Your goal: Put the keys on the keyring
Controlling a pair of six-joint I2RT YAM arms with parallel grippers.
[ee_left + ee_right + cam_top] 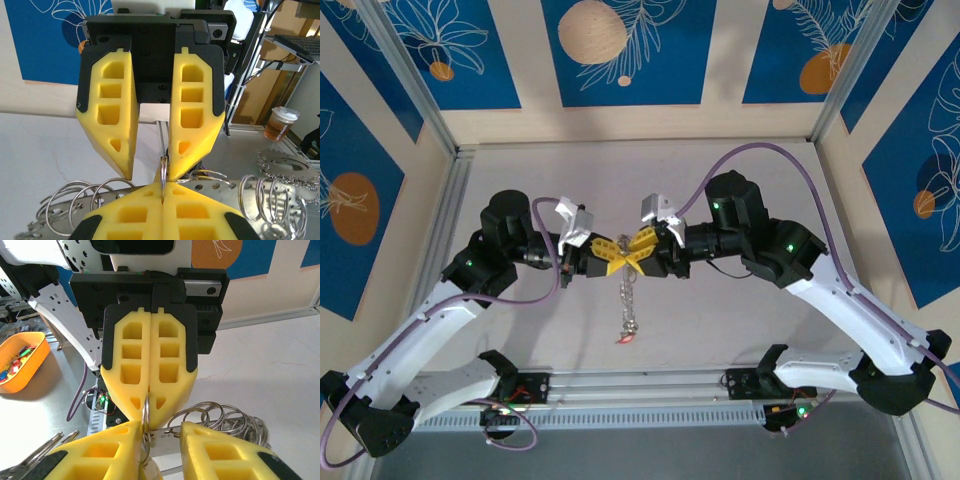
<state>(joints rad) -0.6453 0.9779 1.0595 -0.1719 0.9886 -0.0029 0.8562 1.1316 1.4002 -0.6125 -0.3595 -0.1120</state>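
The left pincer clenches the keyring, the right pincer stands released beside it; threading next needs the dangling keys aligned.

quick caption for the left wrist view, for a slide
Left gripper shut on a thin metal ring, right gripper open, facing it.

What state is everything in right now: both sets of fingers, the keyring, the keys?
left fingers: shut, pinching the keyring.
right fingers: apart, the keyring in their gap.
keyring: edge-on, clamped between the left fingers.
keys: dangling below the fingers.
cup: upright, lid on.
orange bowl: upright, holding small coloured pieces.
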